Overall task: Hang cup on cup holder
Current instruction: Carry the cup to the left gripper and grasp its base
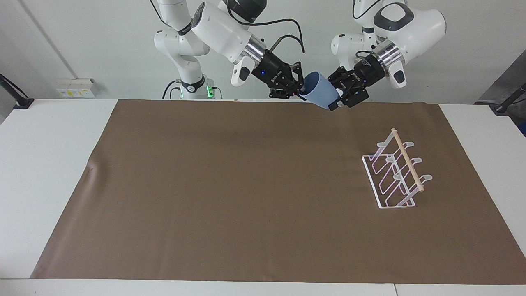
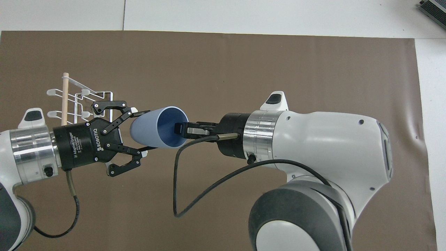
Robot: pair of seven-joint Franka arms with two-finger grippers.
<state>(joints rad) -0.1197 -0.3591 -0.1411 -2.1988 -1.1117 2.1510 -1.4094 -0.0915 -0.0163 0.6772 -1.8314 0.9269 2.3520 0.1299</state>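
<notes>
- Brown matting [image 1: 230, 185] covers most of the white counter [image 1: 41, 164] under a plain pale wall in the facing view; the cup [image 1: 321, 95] hangs in the air over the mat's edge nearest the robots, lying on its side between the two hands
- Same view: the right hand [image 1: 302, 88] grips the cup's rim, one finger inside the mouth; the left hand [image 1: 337, 98] is closed, still fairly wide, around the tapered base; the cup holder [image 1: 396, 174] stands well apart on the mat, toward the left arm's end of the counter
- Judged by its look, the cup is light, stiff, smooth plastic, likely slippery; the tapered wall near the base seems the best hold, leaving the mouth free for a prong
- Overhead view: the left hand [image 2: 141, 131] has its fingers [image 2: 139, 113] pressed on the cup [image 2: 148, 130] from both sides; the right hand [image 2: 181, 129] pinches the rim; the cup holder [image 2: 75, 99] shows partly under the left arm
</notes>
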